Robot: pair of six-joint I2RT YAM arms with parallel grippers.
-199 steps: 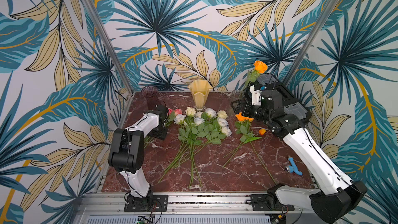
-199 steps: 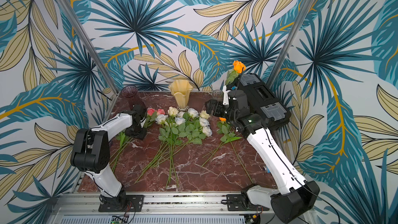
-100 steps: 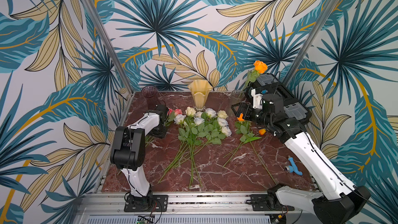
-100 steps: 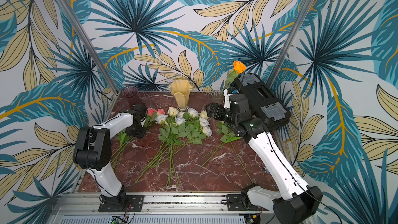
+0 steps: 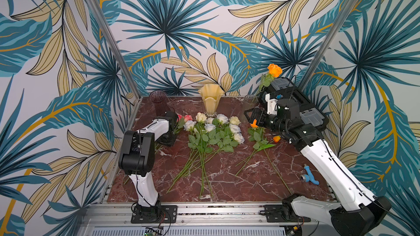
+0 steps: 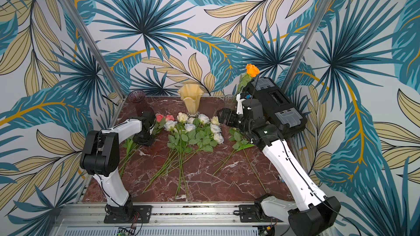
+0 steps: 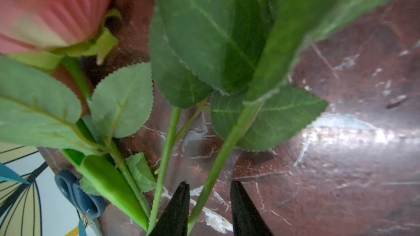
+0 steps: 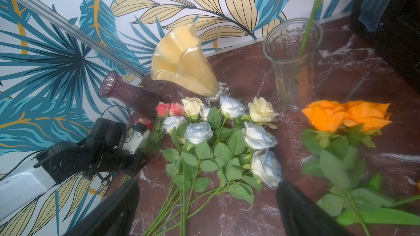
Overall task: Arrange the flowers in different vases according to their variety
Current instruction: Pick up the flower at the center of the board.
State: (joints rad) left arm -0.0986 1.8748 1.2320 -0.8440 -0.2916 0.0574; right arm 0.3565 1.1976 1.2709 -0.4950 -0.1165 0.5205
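Three vases stand along the back: a purple vase, a cream vase and a clear vase that holds one orange rose. Pink roses, white roses and orange roses lie on the marble, with an orange tulip bud beside them. My left gripper is low among the pink roses' stems. Its jaws are narrowly apart around one green stem. My right gripper hovers wide open and holds nothing, high over the orange roses by the clear vase.
A black toolbox fills the back right corner behind my right arm. A small blue tool lies near the right edge. Blue scissors rest by the left wall. Long stems fan out toward the table's front edge.
My left gripper's jaws have narrowed around the stem. My right gripper has sunk a little over the orange roses and covers more of them.
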